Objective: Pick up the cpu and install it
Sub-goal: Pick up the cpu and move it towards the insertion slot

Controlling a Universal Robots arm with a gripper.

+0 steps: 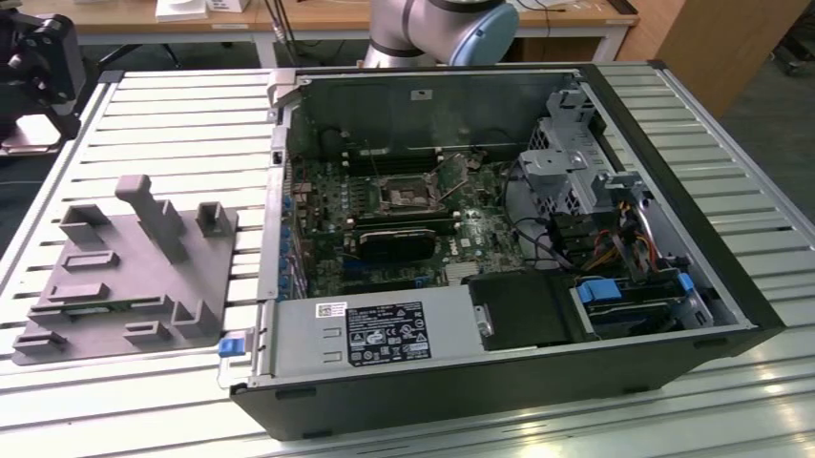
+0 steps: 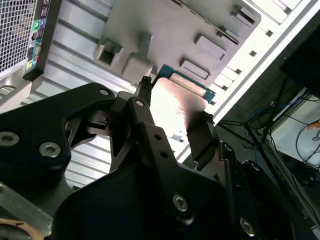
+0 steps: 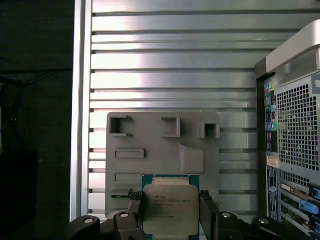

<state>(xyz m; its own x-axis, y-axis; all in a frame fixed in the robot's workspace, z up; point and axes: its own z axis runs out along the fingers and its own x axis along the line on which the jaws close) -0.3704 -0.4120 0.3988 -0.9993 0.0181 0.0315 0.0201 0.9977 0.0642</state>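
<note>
The jaws were closed partway on the cpu [image 3: 170, 212], one black finger [image 3: 134, 207] pressed to each of two opposite edges, the pale metal lid facing the camera. In the first wrist view the chip's near edge was cut off by the picture's edge, and its underside was hidden in both wrist views. In the second wrist view glare washed out most of the lid [image 2: 175, 107]; only a thin teal rim showed at the far end, and the rest sat behind the dark gripper body.

Beyond the held chip lay the grey fixture block [image 3: 162, 145] on the slatted metal worktop [image 3: 170, 50]. I could not tell how far the chip stood clear of the block. The computer case [image 3: 295, 125] was beside the block, its rear panel cropped.

In the exterior view the arm [image 1: 440, 29] was cut off at the upper edge. The open case showed the motherboard socket [image 1: 405, 196], its state hard to make out.
</note>
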